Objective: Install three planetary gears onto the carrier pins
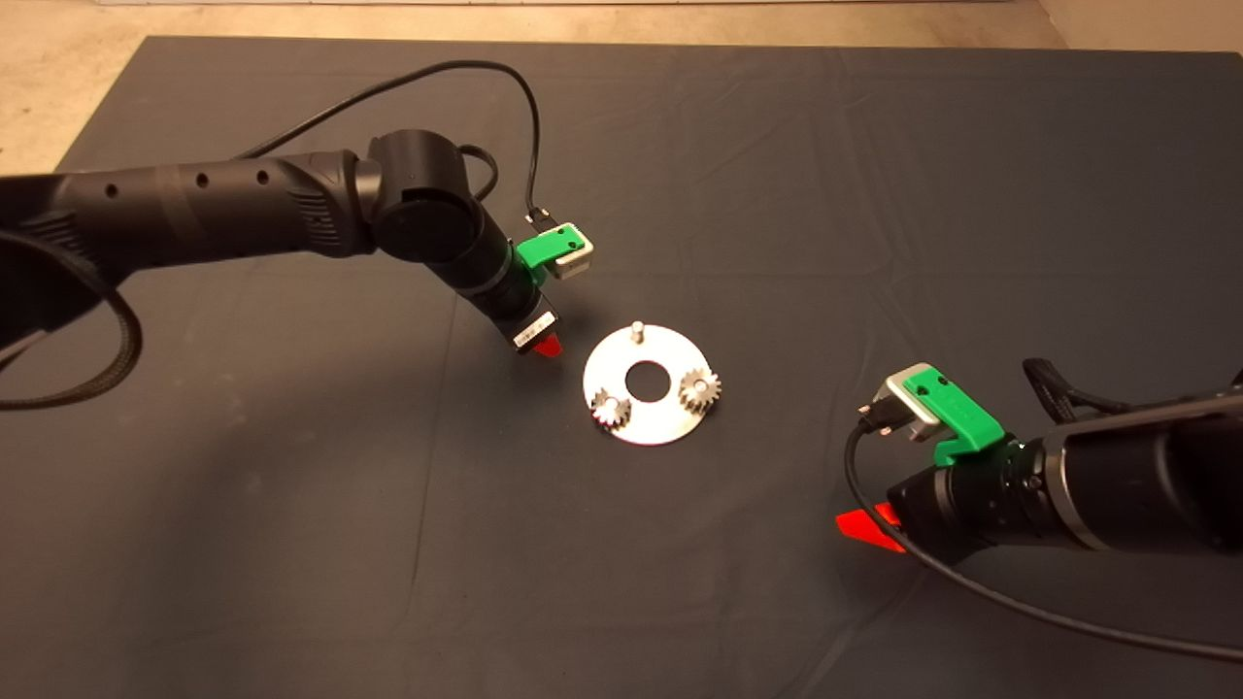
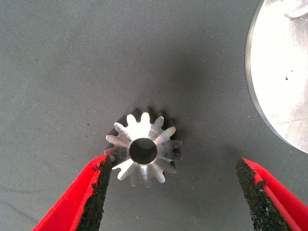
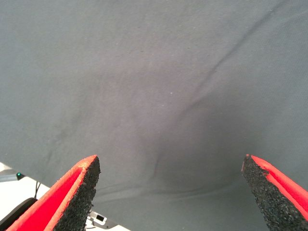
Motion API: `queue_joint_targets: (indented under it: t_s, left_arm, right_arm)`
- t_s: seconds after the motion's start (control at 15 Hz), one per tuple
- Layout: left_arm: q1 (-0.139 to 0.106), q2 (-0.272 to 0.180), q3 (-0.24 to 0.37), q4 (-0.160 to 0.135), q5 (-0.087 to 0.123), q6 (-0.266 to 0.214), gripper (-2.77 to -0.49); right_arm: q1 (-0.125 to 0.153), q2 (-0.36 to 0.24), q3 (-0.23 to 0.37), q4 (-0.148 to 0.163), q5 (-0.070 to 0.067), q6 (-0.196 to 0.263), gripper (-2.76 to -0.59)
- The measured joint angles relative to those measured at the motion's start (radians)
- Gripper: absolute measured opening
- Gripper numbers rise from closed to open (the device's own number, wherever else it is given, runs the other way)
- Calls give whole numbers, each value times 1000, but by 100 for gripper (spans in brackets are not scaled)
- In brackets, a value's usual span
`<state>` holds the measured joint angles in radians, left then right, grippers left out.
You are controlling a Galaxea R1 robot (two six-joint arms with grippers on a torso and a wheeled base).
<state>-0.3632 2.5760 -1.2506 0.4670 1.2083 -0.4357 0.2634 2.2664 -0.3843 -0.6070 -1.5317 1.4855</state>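
Two gears [image 1: 612, 409] on disc [image 1: 649, 427]; third gear [image 2: 144, 149] apparently left of it.

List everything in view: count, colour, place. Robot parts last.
Mat: one, dark grey, covering the table.
Disc: one, shiny silver with a central hole, mid-mat.
Pins: three; one bare pin on the disc's far side, two under gears.
Gears on disc: two, silver, near-left and near-right.
Loose gear: one, silver, flat on the mat left of the disc, between the left gripper's fingers.
Floor: beige, beyond the mat.
Left gripper: black with a green camera mount and red fingers, open, over the loose gear.
Right gripper: same colours, open, low over bare mat, lower right.
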Motion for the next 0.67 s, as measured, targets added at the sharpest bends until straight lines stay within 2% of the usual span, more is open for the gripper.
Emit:
queue_joint_targets:
  t_s: [0.13, 0.33, 0.53, 0.67]
  left_arm:
    - [0, 0, 0, 0, -14, 0, -148]
    - [1, 0, 0, 0, -15, 0, -148]
    - [1, 0, -1, 15, -16, 1, -148]
    - [1, -1, -1, 15, -16, 18, -148]
  right_arm:
    - [0, 0, 0, 4, -1, 0, -116]
    - [0, 0, 0, 7, -1, 0, -116]
    - [0, 6, 0, 11, -1, 0, -116]
    - [0, 8, 0, 13, -1, 0, -116]
